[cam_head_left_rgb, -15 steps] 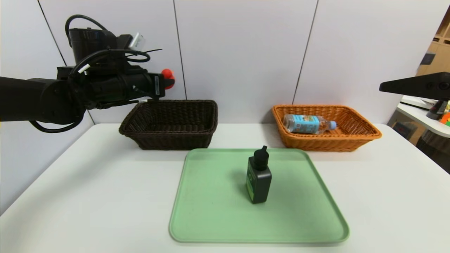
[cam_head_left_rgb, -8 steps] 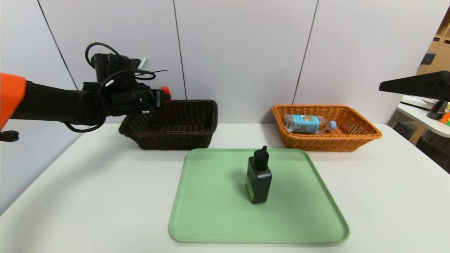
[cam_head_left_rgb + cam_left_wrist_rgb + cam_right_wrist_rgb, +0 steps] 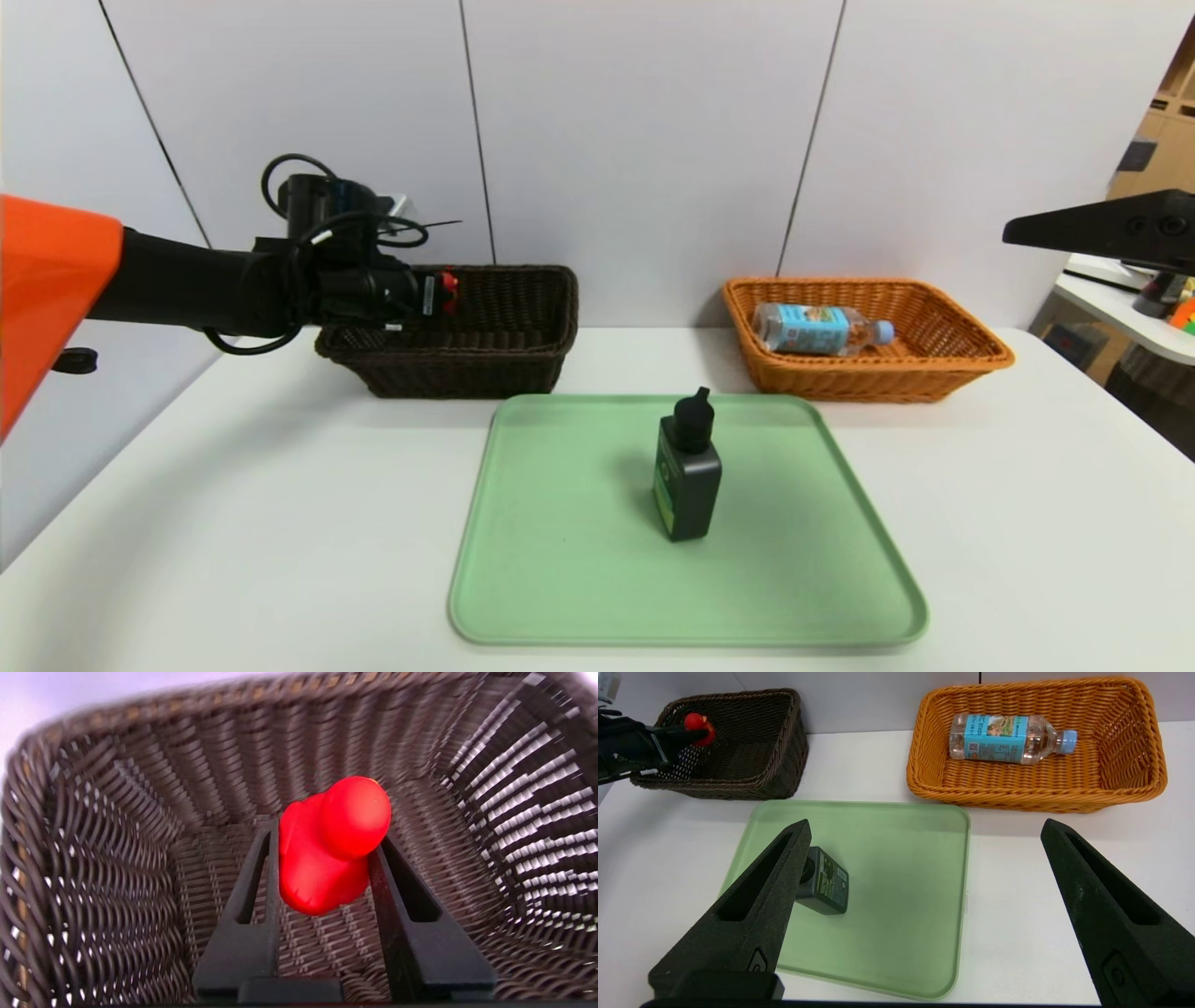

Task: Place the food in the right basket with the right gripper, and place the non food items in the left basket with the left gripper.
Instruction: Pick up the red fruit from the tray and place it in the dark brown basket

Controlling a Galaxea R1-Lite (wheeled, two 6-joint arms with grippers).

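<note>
1. The left gripper [image 3: 327, 833] reaches in from ten o'clock of the tray, low over the dark basket [image 3: 457, 373]; its arm slopes gently down, and its fingers are closed on a red toy [image 3: 313, 868], one on each flank.
2. The toy, lumpy with a round knob, is probably light and slightly soft, with smooth skin that might slip; the grip around its thick body looks sound, and a gentle release within the basket should suffice.
3. The green tray [image 3: 579, 579] lies on the worktop [image 3: 280, 523]; on it, just toward one o'clock from its centre, a black bottle [image 3: 688, 481] stands upright, nozzle toward twelve; it is likely stiff-walled and easily tipped, its weight unknown; a level hold across the square body, below the nozzle, would be best; it seems non-food, so suited to the left gripper.
4. The orange basket [image 3: 878, 381] sits at one o'clock of the tray; the clear drink bottle [image 3: 812, 329] lies inside on its side, cap toward three; its thin plastic would probably dent under a hard squeeze.
5. The right gripper [image 3: 927, 823] is idle at two o'clock of the tray, raised, fingers wide apart with nothing between them.
</note>
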